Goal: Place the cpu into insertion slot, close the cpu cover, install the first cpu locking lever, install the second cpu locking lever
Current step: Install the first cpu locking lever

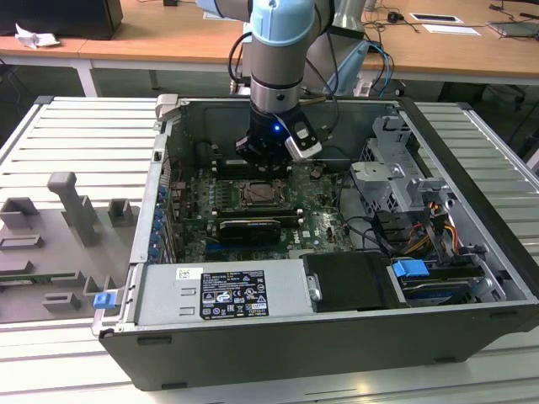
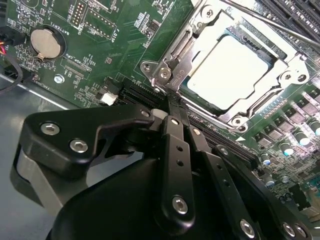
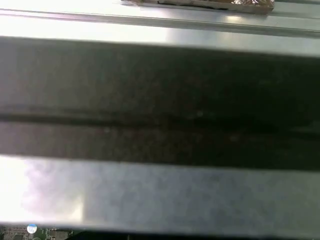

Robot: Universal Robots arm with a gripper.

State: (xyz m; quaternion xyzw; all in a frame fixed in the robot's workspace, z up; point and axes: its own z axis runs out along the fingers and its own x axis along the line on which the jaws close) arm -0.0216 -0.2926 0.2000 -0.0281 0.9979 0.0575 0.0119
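The cpu point(image 2: 230, 70) lies flat in the insertion slot point(image 2: 150, 67), its pale metal face lit bright. The cpu cover point(image 2: 187, 45) is down over it, framing the chip through its window. A thin lever rod point(image 2: 270, 21) runs along one side of the socket. In the second wrist view my gripper point(image 2: 172, 100) has its black fingers point(image 2: 172, 150) pressed together with nothing seen between them, the tips at the socket's corner by the cover's hinge. In the exterior view the gripper point(image 1: 268, 164) hangs inside the open computer case, just above and behind the socket point(image 1: 259, 194).
A black expansion card point(image 1: 248, 227) sits just in front of the socket. Memory slots point(image 2: 295, 10) and a coin battery point(image 2: 44, 41) flank it. The drive cage point(image 1: 396, 181) and cables point(image 1: 421, 227) stand to the exterior view's right. A case wall point(image 3: 160, 125) is close.
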